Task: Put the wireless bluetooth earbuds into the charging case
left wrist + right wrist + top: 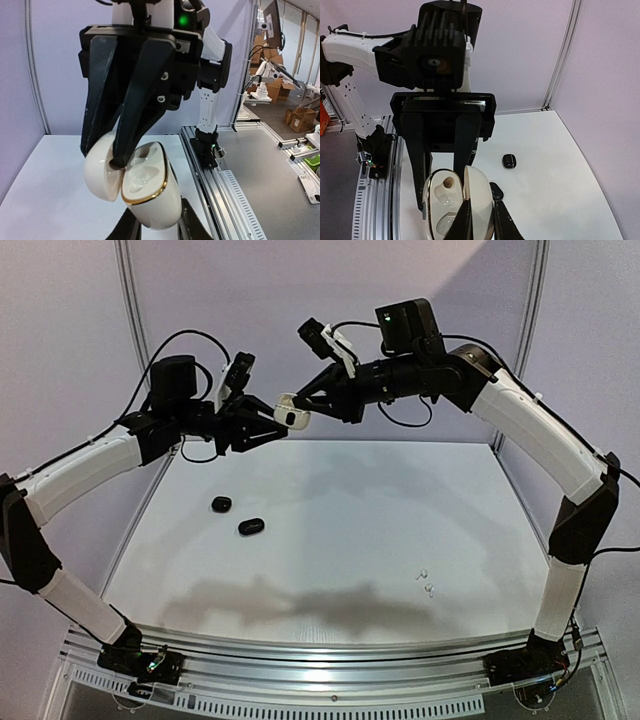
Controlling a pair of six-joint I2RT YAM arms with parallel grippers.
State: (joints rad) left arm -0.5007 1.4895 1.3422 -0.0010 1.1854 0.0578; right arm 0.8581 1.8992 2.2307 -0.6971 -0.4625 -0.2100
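Note:
A white charging case [292, 414] with a gold rim hangs open in mid-air between both arms. My left gripper [157, 220] is shut on the case's body [159, 197], and both wells in it are empty. My right gripper [482, 216] is shut on the hinged lid [481, 197], holding it away from the body [440, 207]. In the left wrist view the right arm's black fingers [135, 100] come down from above onto the lid [101, 170]. Two tiny white earbuds [426, 581] lie on the table at the right, far below both grippers.
Two small black cases [221, 504] [251, 526] lie shut on the white table [340, 540] at the left; both of them [508, 160] show in the right wrist view. Purple walls enclose the back and sides. An aluminium rail [330, 655] runs along the near edge.

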